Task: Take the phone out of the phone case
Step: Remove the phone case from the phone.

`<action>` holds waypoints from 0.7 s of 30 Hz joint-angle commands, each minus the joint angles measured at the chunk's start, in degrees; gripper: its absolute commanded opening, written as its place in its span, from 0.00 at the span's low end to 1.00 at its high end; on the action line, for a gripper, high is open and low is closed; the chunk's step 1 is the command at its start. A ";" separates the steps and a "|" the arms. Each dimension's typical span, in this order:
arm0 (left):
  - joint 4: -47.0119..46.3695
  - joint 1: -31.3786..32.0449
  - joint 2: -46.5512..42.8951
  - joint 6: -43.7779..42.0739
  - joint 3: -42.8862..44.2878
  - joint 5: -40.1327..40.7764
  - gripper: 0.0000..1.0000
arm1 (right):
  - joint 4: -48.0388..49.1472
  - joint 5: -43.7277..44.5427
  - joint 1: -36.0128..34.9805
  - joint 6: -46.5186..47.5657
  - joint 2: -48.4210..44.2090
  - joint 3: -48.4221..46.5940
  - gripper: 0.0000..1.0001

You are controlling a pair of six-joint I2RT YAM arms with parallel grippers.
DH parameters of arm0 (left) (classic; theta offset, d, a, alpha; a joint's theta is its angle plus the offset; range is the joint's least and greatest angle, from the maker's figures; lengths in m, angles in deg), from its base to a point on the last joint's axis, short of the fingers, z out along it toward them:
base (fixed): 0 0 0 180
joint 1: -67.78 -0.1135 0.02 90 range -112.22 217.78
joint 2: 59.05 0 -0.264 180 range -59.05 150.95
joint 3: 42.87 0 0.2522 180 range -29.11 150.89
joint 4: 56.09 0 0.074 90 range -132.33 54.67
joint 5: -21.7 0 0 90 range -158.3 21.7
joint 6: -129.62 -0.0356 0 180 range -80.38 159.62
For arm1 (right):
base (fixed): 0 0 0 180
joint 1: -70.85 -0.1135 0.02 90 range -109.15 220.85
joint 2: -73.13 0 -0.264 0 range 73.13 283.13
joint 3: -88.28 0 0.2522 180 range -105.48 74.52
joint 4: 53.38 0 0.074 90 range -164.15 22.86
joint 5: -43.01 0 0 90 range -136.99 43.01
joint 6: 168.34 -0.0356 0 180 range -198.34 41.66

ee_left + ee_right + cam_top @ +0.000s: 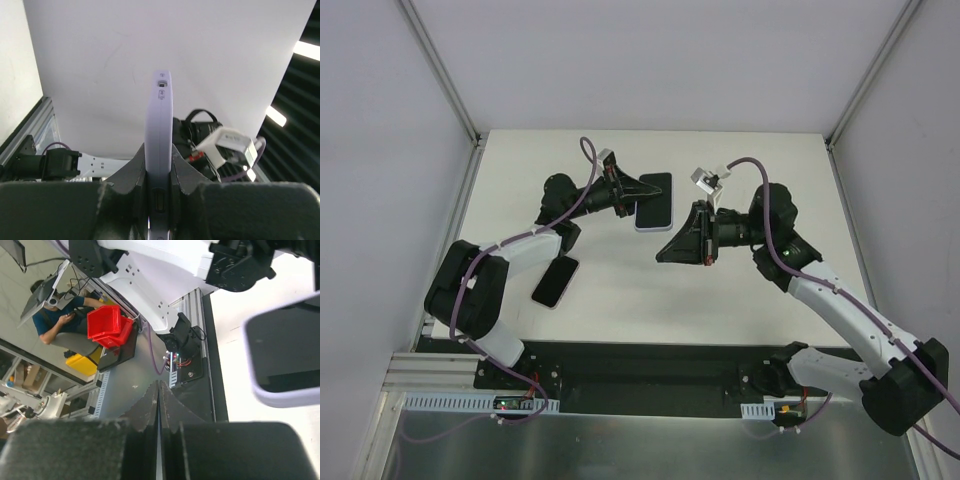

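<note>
White tabletop is spanned by both arms. At upper centre, the pale lilac phone case, dark-faced, is clamped edge-on by the left gripper; the right gripper is pinched shut, empty. A drop could be caused by that narrow hold.

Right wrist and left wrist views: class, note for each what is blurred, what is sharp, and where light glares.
Right wrist view: phone case blurred at the right edge, shut right pincer soft, red bins behind sharp. Left wrist view: the case's edge crisp in the left pincer; strip lights glare at right.
</note>
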 commanded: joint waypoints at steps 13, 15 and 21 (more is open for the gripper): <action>3.87 -2.09 -5.57 -5.61 3.68 1.74 0.00 | -15.86 5.52 4.99 3.62 -4.53 -2.13 0.56; 4.48 -2.18 -5.75 -6.75 4.21 0.42 0.00 | -15.86 5.88 5.96 2.30 -5.76 -1.50 0.68; 7.10 -2.18 -6.80 -10.79 5.44 -2.57 0.00 | -14.29 3.77 7.72 -4.10 -0.94 -3.51 0.76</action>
